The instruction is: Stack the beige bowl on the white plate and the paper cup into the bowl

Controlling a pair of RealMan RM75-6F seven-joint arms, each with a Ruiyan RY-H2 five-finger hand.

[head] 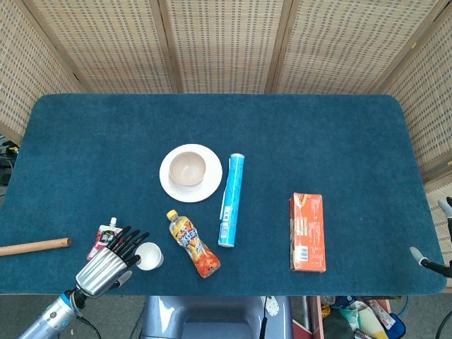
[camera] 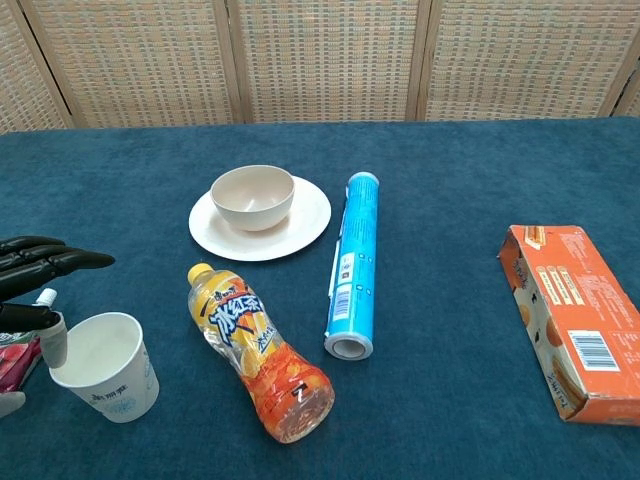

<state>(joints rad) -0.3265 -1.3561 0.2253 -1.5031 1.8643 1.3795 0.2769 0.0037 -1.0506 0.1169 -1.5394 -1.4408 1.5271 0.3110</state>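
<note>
The beige bowl (head: 187, 168) (camera: 252, 196) sits upright on the white plate (head: 207, 186) (camera: 310, 222) at mid-table. The white paper cup (head: 149, 256) (camera: 104, 368) stands upright near the front left edge. My left hand (head: 106, 263) (camera: 28, 272) is right at the cup from its left. Its dark fingers reach out spread above the rim, and the index fingertip is at the left rim. It does not grip the cup. Only two fingertips of my right hand (head: 417, 253) show at the far right edge, apart and holding nothing.
An orange drink bottle (head: 193, 244) (camera: 258, 352) lies just right of the cup. A blue tube (head: 231, 200) (camera: 355, 263) lies right of the plate, an orange box (head: 307, 232) (camera: 570, 318) further right. A red pouch (head: 105, 239) and a wooden stick (head: 34, 246) lie left.
</note>
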